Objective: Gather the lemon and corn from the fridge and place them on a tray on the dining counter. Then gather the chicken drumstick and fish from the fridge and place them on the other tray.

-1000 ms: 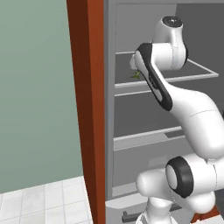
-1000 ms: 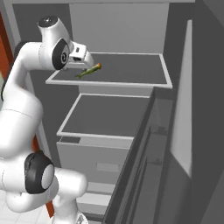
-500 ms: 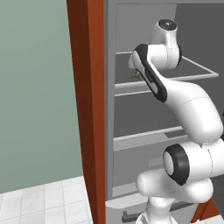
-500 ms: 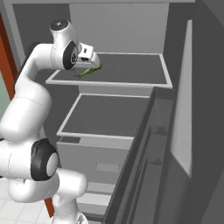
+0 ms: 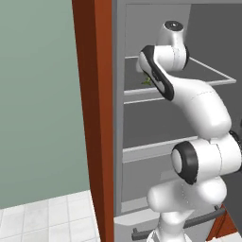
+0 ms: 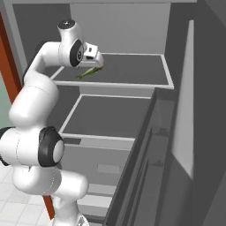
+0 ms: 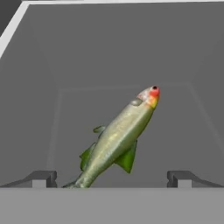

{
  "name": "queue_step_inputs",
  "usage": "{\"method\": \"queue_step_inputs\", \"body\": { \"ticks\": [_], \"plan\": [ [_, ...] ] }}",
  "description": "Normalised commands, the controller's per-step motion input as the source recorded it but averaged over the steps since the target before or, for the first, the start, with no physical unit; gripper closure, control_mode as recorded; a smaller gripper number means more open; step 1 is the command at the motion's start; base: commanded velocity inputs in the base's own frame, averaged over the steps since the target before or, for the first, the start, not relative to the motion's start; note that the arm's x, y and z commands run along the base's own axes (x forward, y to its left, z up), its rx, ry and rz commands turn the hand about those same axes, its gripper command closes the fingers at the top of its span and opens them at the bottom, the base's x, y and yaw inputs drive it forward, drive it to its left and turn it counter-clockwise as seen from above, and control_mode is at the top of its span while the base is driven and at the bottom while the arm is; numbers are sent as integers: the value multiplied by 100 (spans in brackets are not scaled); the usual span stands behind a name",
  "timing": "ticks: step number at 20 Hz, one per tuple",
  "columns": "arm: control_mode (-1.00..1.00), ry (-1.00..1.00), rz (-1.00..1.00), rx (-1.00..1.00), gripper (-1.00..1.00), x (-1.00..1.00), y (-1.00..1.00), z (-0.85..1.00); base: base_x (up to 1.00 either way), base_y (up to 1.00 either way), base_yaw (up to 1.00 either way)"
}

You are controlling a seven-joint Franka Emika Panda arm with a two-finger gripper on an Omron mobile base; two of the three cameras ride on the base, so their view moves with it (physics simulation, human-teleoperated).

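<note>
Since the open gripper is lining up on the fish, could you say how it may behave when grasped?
The fish tapers smoothly, so it may slip. It lies flat on the shelf, unlikely to roll. Its slim body suggests lightness; stiffness is unclear.

Silvery-olive fish [image 7: 118, 139] (green fins, red-orange snout).

arm raised, reaching forward | fingers [image 7: 43, 178] spread wide, apparently empty
</note>
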Motion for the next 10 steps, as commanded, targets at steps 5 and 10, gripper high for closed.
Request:
{"method": "queue_step_inputs", "body": {
  "ticks": [5,10],
  "plan": [
    [-100,6,0,0,-100,42,0,-6,0,0,0],
    [-100,8,0,0,-100,30,0,-12,0,0,0]
  ]
}}
